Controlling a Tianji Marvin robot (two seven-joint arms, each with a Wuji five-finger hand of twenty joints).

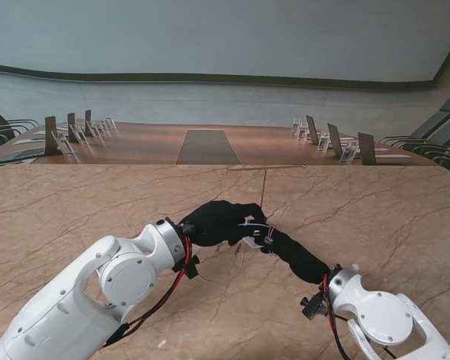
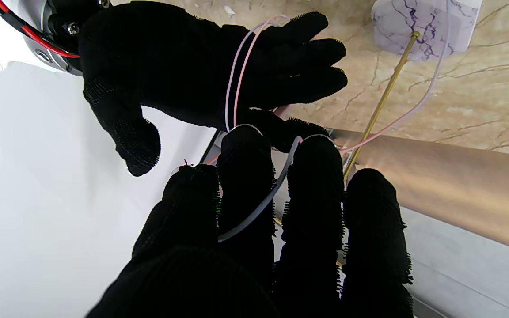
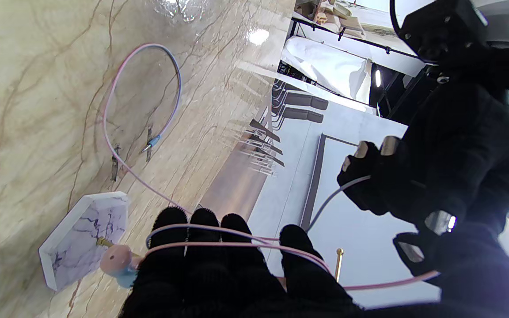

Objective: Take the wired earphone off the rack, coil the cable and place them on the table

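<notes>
With two turns of cable (image 3: 219,236) looped round the right hand (image 3: 219,265) and the left hand (image 3: 440,176) pinching it, coiling is midway; the plug end (image 3: 150,142) trails on the bench (image 3: 38,88), and placing remains.

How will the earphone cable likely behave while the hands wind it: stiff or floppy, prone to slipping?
Probably floppy: the cable sags in a loose loop on the table. Likely light and thin, so the turns around the right hand could slide off the fingers.

No legible text or labels anywhere.
</notes>
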